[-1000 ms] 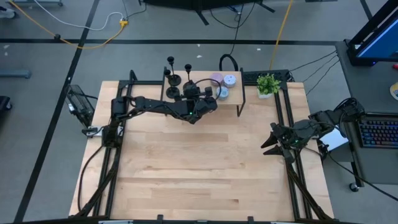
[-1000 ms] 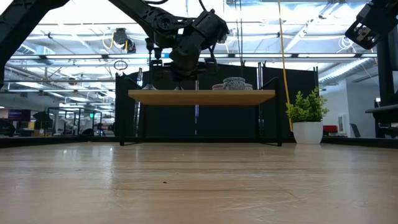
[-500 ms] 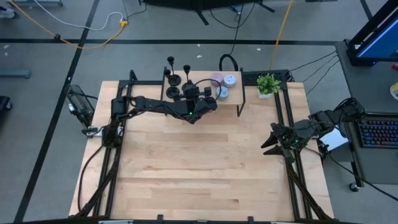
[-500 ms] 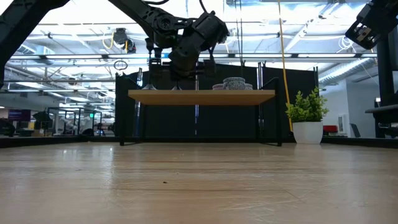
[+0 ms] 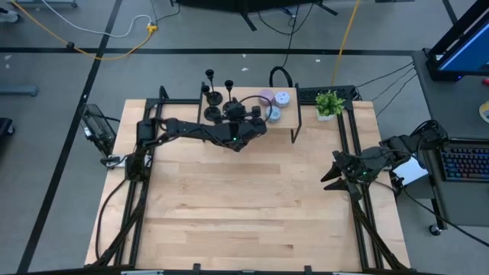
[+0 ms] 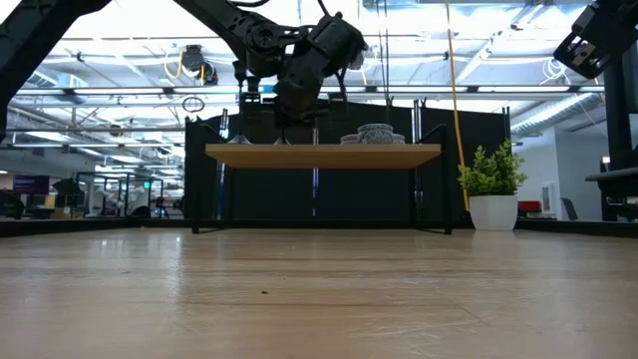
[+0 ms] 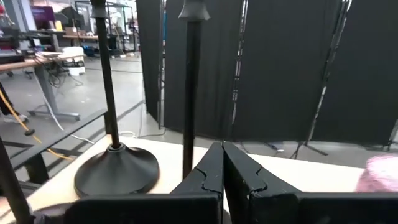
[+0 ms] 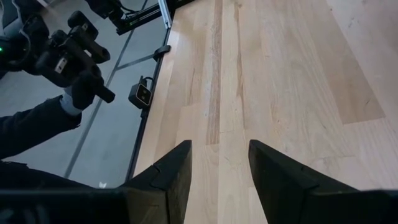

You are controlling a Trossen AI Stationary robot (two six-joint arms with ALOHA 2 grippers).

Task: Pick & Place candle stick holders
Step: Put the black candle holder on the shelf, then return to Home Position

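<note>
- The three small black candle stick holders, each a round flat base with a thin upright stem, stand at the left end of a raised wooden shelf at the far edge of the light wooden table: one at the back left, one beside it to the right, and one nearer the left arm.
- The left hand is up over the shelf among these holders; in its wrist view its dark fingers are pressed together, gripping nothing, with one holder's stem rising just behind the fingertips and another holder standing beside it on its round base.
- Small round pastel containers sit on the shelf to the right of the hand.
- A small green potted plant stands at the table's far right corner.
- The right hand waits at the table's right edge, its fingers spread apart over bare wood.
</note>
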